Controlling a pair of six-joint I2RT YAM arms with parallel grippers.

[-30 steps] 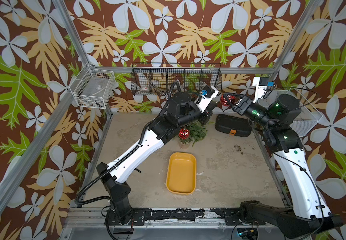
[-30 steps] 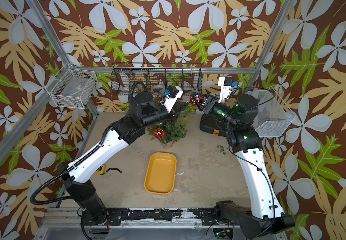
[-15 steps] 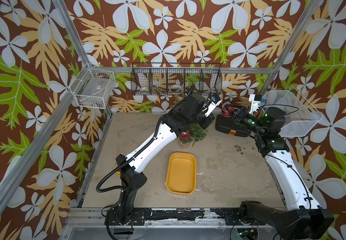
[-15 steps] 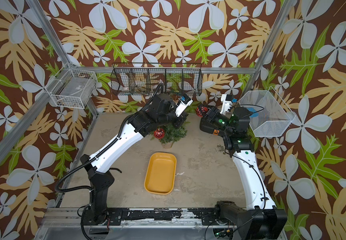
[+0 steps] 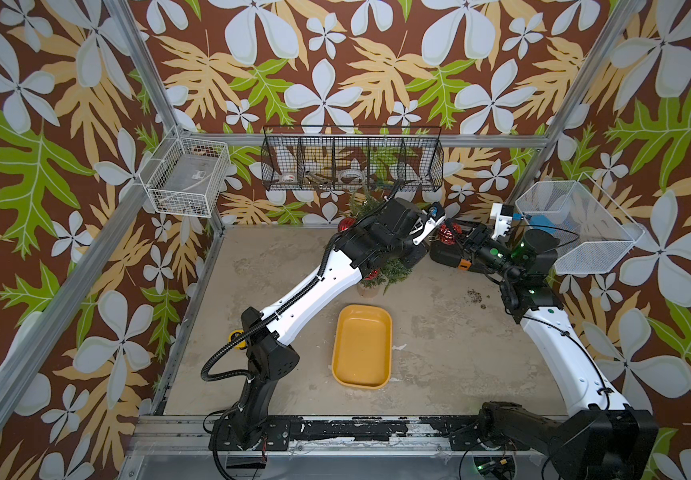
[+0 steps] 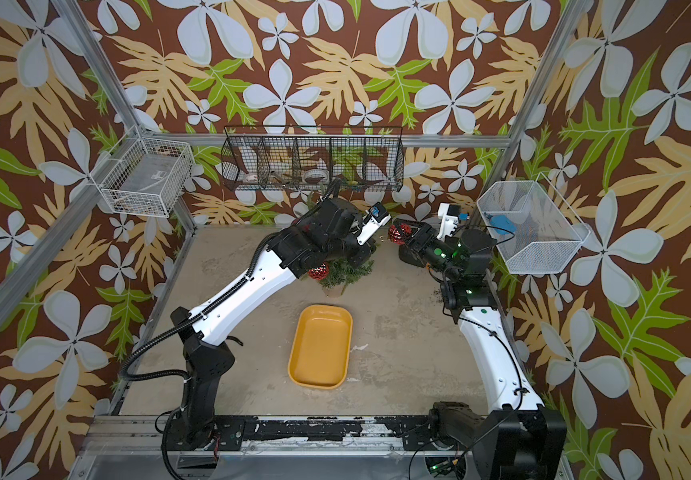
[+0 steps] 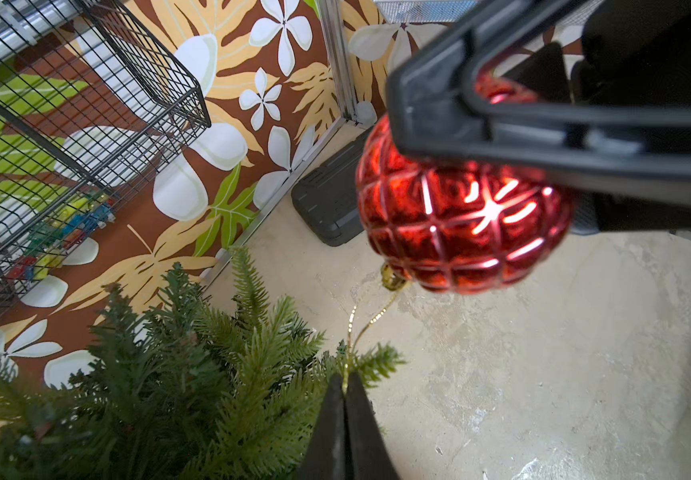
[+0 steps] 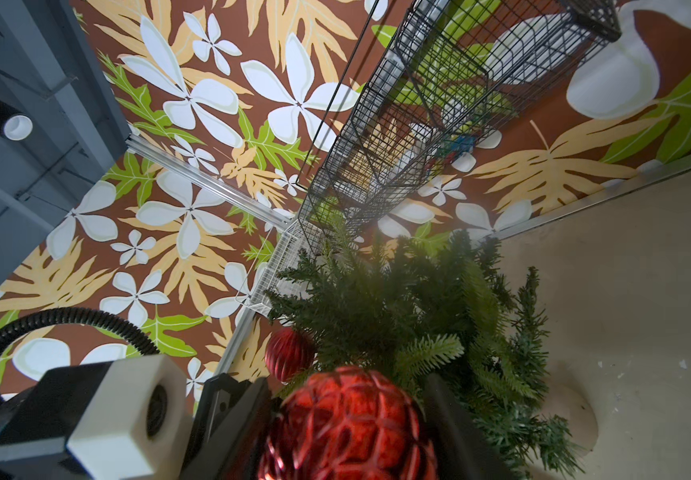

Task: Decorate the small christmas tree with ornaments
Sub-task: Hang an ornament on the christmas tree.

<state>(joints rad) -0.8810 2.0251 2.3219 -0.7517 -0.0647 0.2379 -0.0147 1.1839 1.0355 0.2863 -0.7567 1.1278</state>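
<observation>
The small christmas tree [image 5: 395,272] stands at the back of the table, partly under my left arm. A red ribbed ornament [image 8: 290,353] hangs at its far side, and a red lattice ornament [image 6: 319,271] hangs at its front. My right gripper [image 8: 348,428] is shut on another red lattice ornament [image 7: 460,216], held in the air just right of the tree [image 7: 161,374]. The gold string [image 7: 371,320] of this ornament runs down to my left gripper [image 7: 346,380], which is shut on it right beside a branch tip.
A yellow tray [image 5: 362,347] lies at mid-table, in front of the tree. A black case [image 5: 443,257] lies under the right gripper. On the walls hang a black wire basket [image 5: 352,160], a white one [image 5: 188,176] and a mesh bin [image 5: 576,228].
Both arms have stretched out and come down lower beside the tree, carrying the lattice ornament and its string between them. Both grips are unchanged.
</observation>
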